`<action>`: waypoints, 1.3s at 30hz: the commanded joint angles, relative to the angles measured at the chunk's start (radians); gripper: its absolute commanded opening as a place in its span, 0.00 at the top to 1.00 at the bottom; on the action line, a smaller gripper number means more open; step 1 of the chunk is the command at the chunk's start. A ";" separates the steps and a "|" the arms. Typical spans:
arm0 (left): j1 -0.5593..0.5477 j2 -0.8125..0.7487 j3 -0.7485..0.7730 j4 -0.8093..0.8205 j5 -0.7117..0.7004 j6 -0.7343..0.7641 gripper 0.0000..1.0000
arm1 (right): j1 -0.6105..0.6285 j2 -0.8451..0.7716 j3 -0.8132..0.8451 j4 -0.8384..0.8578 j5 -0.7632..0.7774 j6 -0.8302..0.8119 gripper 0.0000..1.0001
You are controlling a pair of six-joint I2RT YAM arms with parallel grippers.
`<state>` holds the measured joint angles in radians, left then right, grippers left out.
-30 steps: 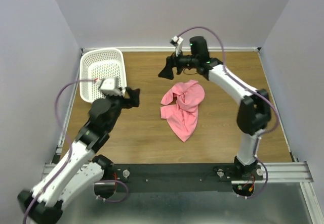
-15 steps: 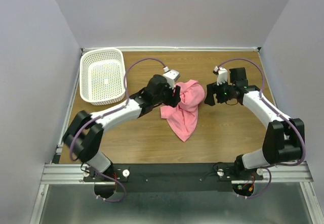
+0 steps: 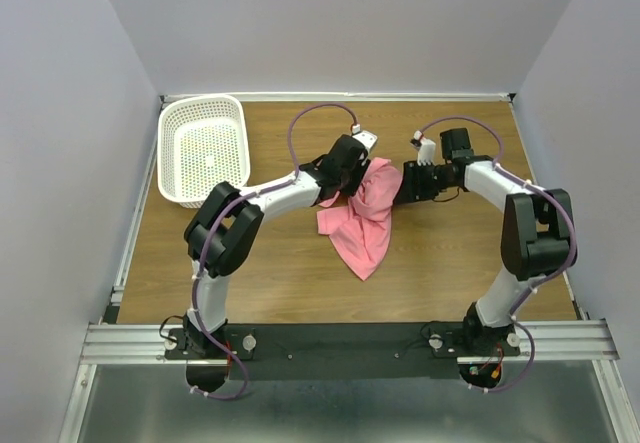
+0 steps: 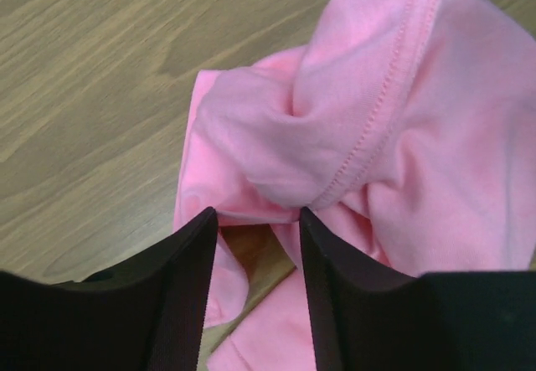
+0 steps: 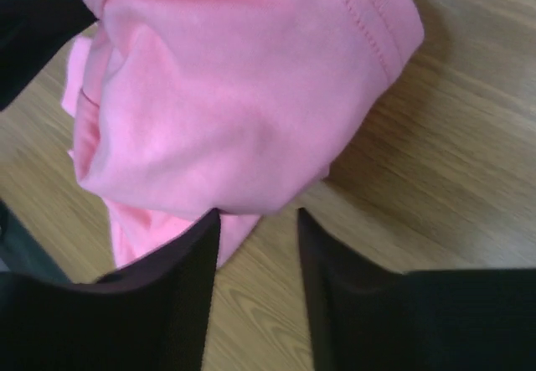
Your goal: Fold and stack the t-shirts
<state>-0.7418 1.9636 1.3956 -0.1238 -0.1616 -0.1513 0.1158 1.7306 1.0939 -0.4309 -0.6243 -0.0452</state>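
A single salmon-pink t-shirt (image 3: 366, 215) lies crumpled in a heap at the middle of the wooden table. My left gripper (image 3: 352, 179) is low at the heap's upper left edge. In the left wrist view its fingers stand apart around a fold of the t-shirt (image 4: 360, 136), with cloth and a patch of wood in the gap of the left gripper (image 4: 257, 224). My right gripper (image 3: 400, 191) sits at the heap's right edge. It is open (image 5: 257, 220), with bare wood between the fingers and the bulge of the t-shirt (image 5: 234, 95) just past the tips.
A white perforated basket (image 3: 203, 149) stands at the back left corner. Bare wooden table (image 3: 260, 273) lies in front of the shirt and to both sides. Grey walls close in the table on three sides.
Both arms have dropped to the shirt, the left from near the basket, the right from the back. Both pairs of jaws have narrowed.
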 commanded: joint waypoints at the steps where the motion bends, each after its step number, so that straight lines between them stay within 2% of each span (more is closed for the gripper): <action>1: -0.004 0.038 0.051 -0.048 -0.084 0.051 0.60 | -0.005 0.047 0.079 0.003 -0.095 0.027 0.62; 3: -0.004 0.040 0.057 -0.050 -0.091 0.061 0.70 | -0.005 0.047 0.090 0.006 -0.101 0.018 0.82; 4: -0.004 0.040 0.059 -0.050 -0.092 0.064 0.76 | -0.007 0.041 0.092 0.009 -0.098 0.015 0.88; 6: -0.004 0.029 0.054 -0.047 -0.095 0.065 0.97 | -0.005 0.003 0.087 0.014 -0.088 0.004 0.99; 7: -0.004 0.012 0.052 -0.045 -0.101 0.065 1.00 | -0.007 -0.035 0.084 0.014 -0.077 -0.008 0.99; 10: -0.004 -0.046 0.017 -0.019 -0.115 0.067 1.00 | -0.005 -0.121 0.061 0.011 -0.048 -0.045 1.00; 16: -0.004 -0.359 -0.099 0.055 -0.130 0.068 1.00 | -0.005 -0.459 0.046 -0.011 0.156 -0.134 0.99; 17: -0.004 -0.446 -0.112 0.065 -0.125 0.073 1.00 | -0.005 -0.494 0.061 -0.025 0.184 -0.159 0.99; 19: -0.004 -0.524 -0.144 0.095 -0.102 0.078 1.00 | -0.005 -0.555 0.090 -0.048 0.265 -0.183 0.99; 23: -0.004 -0.745 -0.150 0.119 -0.096 0.081 1.00 | -0.007 -0.606 0.237 -0.109 0.394 -0.242 0.99; 26: -0.004 -0.853 -0.133 0.119 -0.038 0.073 1.00 | -0.007 -0.634 0.322 -0.124 0.437 -0.268 0.99; 29: -0.002 -0.878 -0.128 0.108 0.106 0.041 1.00 | -0.007 -0.625 0.444 -0.164 0.431 -0.274 0.99; 30: -0.004 -0.875 -0.145 0.119 0.220 0.013 1.00 | -0.007 -0.617 0.498 -0.178 0.420 -0.274 0.99; 31: -0.005 -0.870 -0.202 0.145 0.275 -0.008 0.80 | -0.007 -0.611 0.521 -0.202 0.410 -0.265 0.99; 32: -0.010 -0.864 -0.245 0.174 0.318 -0.028 0.67 | -0.007 -0.606 0.537 -0.212 0.396 -0.257 0.99; 35: -0.074 -0.817 -0.415 0.321 0.385 -0.066 0.38 | -0.007 -0.597 0.558 -0.242 0.338 -0.234 0.99; 36: -0.103 -0.768 -0.469 0.388 0.407 -0.074 0.36 | -0.007 -0.602 0.548 -0.247 0.321 -0.231 0.99; 39: -0.140 -0.680 -0.497 0.475 0.406 -0.076 0.34 | -0.007 -0.612 0.526 -0.249 0.314 -0.232 0.99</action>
<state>-0.8288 1.1755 0.9630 0.2264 0.1375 -0.1905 0.1158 1.1187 1.6367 -0.6193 -0.2707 -0.2882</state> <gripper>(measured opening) 0.653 0.007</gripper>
